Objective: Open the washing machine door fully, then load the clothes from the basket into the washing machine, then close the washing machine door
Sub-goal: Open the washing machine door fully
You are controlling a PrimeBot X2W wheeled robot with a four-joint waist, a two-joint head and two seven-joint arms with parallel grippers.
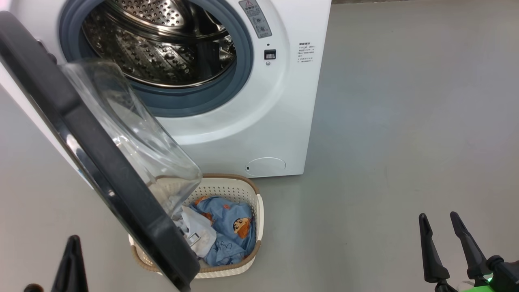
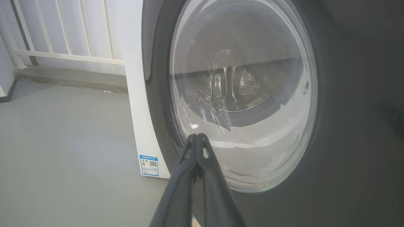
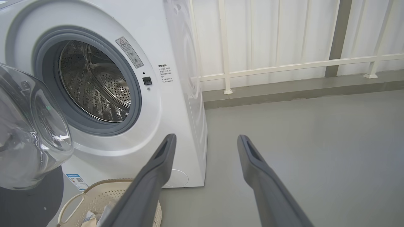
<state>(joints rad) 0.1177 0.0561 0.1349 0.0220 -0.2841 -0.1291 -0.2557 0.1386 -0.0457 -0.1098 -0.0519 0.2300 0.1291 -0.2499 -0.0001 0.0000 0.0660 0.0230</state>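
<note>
A smooth, plain grey floor (image 1: 405, 121) carries a large white washing machine (image 1: 284, 101), which stands squarely on it. A small cream basket (image 1: 243, 190) with perforated sides and a brown rim sits on the floor just in front of the machine's base; whether the two touch cannot be told. At the far edge, behind the machine, the floor meets a low grey kerb (image 3: 284, 90), and the posts of a white railing (image 3: 284, 66) stand on that kerb.
</note>
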